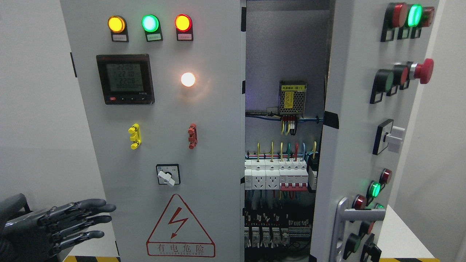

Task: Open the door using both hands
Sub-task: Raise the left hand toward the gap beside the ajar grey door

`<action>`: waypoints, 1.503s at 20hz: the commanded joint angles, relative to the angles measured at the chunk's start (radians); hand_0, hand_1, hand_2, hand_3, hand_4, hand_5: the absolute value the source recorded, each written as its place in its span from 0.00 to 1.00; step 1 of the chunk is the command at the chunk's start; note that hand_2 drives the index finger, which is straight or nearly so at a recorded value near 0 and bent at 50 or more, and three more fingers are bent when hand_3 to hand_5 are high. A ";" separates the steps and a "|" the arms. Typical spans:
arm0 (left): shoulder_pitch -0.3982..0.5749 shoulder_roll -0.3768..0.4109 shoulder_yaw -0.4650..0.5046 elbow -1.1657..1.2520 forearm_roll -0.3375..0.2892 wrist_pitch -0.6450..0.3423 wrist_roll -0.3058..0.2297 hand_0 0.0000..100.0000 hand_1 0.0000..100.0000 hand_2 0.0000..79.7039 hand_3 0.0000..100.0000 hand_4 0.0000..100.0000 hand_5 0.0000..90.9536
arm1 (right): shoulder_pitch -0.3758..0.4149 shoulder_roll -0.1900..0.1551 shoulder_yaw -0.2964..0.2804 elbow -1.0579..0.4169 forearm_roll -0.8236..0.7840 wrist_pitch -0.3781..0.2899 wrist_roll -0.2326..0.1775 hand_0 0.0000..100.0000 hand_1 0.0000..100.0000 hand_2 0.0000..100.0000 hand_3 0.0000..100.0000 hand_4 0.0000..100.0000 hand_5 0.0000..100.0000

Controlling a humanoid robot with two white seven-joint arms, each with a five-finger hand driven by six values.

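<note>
Left hand idle, right door swung open.
Left hand (62, 225) low at bottom left, fingers (95, 218) spread, holding nothing, just beside left door (160, 145), which is shut & upright. Right door (349, 145) stands tall, swung out toward us w/ handle (344, 222) at bottom; behind it, breakers (280, 176) & wiring in cabinet interior (285, 54).

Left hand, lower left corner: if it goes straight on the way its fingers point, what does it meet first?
Probably the closed left door of the cabinet, near its lower left edge. The left hand points right with fingers extended; depth is unclear.
</note>
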 commanded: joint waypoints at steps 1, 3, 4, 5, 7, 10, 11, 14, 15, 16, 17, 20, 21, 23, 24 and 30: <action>-0.308 -0.142 -0.402 0.002 -0.002 0.086 0.025 0.00 0.00 0.00 0.00 0.03 0.00 | 0.000 0.000 0.000 0.000 0.000 0.000 0.001 0.11 0.00 0.00 0.00 0.00 0.00; -0.380 -0.143 -0.479 0.003 0.000 0.086 0.028 0.00 0.00 0.00 0.00 0.03 0.00 | 0.000 0.000 0.000 0.000 0.000 0.000 0.001 0.11 0.00 0.00 0.00 0.00 0.00; -0.409 -0.143 -0.514 0.003 0.004 0.083 0.028 0.00 0.00 0.00 0.00 0.03 0.00 | 0.000 0.000 0.000 0.000 0.000 0.000 0.001 0.11 0.00 0.00 0.00 0.00 0.00; -0.429 -0.143 -0.537 0.003 0.011 0.077 0.028 0.00 0.00 0.00 0.00 0.03 0.00 | 0.000 0.000 0.000 0.000 0.000 0.000 0.001 0.11 0.00 0.00 0.00 0.00 0.00; -0.437 -0.140 -0.548 0.003 0.038 0.073 0.028 0.00 0.00 0.00 0.00 0.03 0.00 | 0.000 0.000 0.000 0.000 0.000 0.000 0.001 0.11 0.00 0.00 0.00 0.00 0.00; -0.472 -0.111 -0.579 0.000 0.113 0.072 0.028 0.00 0.00 0.00 0.00 0.03 0.00 | 0.000 0.000 0.000 0.000 0.000 0.000 0.001 0.11 0.00 0.00 0.00 0.00 0.00; -0.509 -0.094 -0.621 0.000 0.141 0.067 0.028 0.00 0.00 0.00 0.00 0.03 0.00 | 0.000 0.000 0.000 0.000 0.000 0.000 0.001 0.11 0.00 0.00 0.00 0.00 0.00; -0.601 -0.060 -0.730 0.000 0.202 0.006 0.029 0.00 0.00 0.00 0.00 0.03 0.00 | 0.000 0.000 0.000 0.000 0.000 0.000 0.001 0.11 0.00 0.00 0.00 0.00 0.00; -0.621 -0.057 -0.750 0.000 0.212 -0.006 0.029 0.00 0.00 0.00 0.00 0.03 0.00 | 0.000 0.000 0.000 0.000 0.000 0.000 0.001 0.11 0.00 0.00 0.00 0.00 0.00; -0.636 -0.059 -0.757 0.000 0.219 -0.008 0.029 0.00 0.00 0.00 0.00 0.03 0.00 | 0.000 0.000 0.000 0.000 0.000 0.000 0.001 0.11 0.00 0.00 0.00 0.00 0.00; -0.648 -0.062 -0.760 0.002 0.233 -0.008 0.029 0.00 0.00 0.00 0.00 0.03 0.00 | 0.000 0.000 0.000 0.000 0.000 0.000 0.001 0.11 0.00 0.00 0.00 0.00 0.00; -0.742 -0.097 -0.822 0.002 0.274 -0.008 0.068 0.00 0.00 0.00 0.00 0.03 0.00 | 0.000 0.000 0.000 0.000 0.000 0.000 0.001 0.11 0.00 0.00 0.00 0.00 0.00; -0.795 -0.114 -0.880 0.002 0.287 -0.008 0.077 0.00 0.00 0.00 0.00 0.03 0.00 | 0.000 0.000 0.000 0.000 0.000 0.000 0.001 0.11 0.00 0.00 0.00 0.00 0.00; -0.929 -0.145 -1.012 0.003 0.323 -0.009 0.082 0.00 0.00 0.00 0.00 0.03 0.00 | 0.000 0.000 0.000 0.000 0.000 0.000 0.001 0.11 0.00 0.00 0.00 0.00 0.00; -0.987 -0.160 -1.063 0.008 0.354 -0.009 0.085 0.00 0.00 0.00 0.00 0.03 0.00 | 0.000 0.000 0.000 0.000 0.000 0.000 0.001 0.11 0.00 0.00 0.00 0.00 0.00; -1.156 -0.309 -1.180 0.087 0.394 -0.008 0.114 0.00 0.00 0.00 0.00 0.03 0.00 | 0.000 0.000 0.000 0.000 0.000 0.000 0.001 0.11 0.00 0.00 0.00 0.00 0.00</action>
